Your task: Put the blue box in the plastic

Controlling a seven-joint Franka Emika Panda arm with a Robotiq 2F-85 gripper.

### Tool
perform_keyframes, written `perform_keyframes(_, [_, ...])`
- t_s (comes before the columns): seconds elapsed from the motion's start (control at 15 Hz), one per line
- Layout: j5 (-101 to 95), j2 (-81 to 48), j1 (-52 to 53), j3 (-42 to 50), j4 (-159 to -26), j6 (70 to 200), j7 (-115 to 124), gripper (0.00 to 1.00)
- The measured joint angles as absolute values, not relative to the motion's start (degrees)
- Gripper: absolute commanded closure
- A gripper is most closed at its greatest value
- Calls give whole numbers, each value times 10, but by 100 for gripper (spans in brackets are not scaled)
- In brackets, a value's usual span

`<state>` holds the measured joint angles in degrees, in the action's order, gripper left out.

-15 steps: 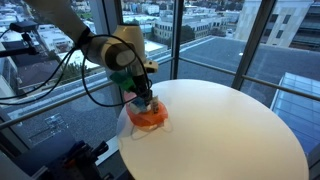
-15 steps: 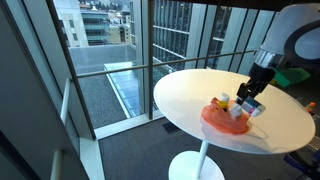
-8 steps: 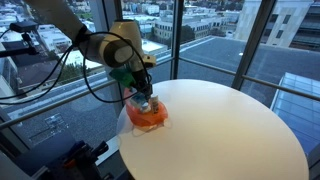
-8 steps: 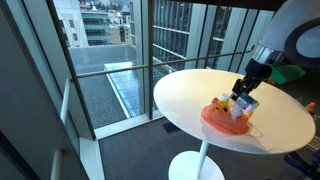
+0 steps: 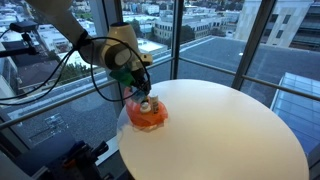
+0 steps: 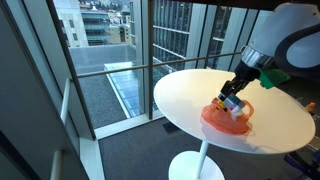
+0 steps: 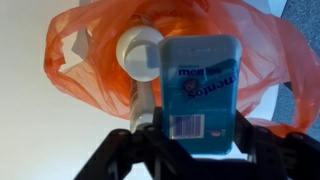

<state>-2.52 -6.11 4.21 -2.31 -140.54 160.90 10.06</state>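
Observation:
My gripper is shut on the blue box, a light blue carton with a barcode, held between both fingers. Below it lies the orange plastic bag on the round white table. A white bottle lies at the bag's mouth, left of the box. In both exterior views the gripper hangs just above the bag with the box in it.
The bag sits near the table's edge beside the tall glass windows. A green part of the arm is above the table. Cables hang from the arm next to the table.
The gripper with the blue box has shifted a little toward the table's edge over the bag. It stays shut on the box.

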Motion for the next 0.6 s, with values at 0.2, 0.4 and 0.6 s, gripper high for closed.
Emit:
perform_keyframes(0.2, [-34,-79,58,-24,-1404,1647,101,60])
perform_keyframes(0.4, [-46,-93,65,-22,-1404,1681,101,60])
perform_keyframes(0.6, [-56,-106,67,-15,-1407,1710,101,60])
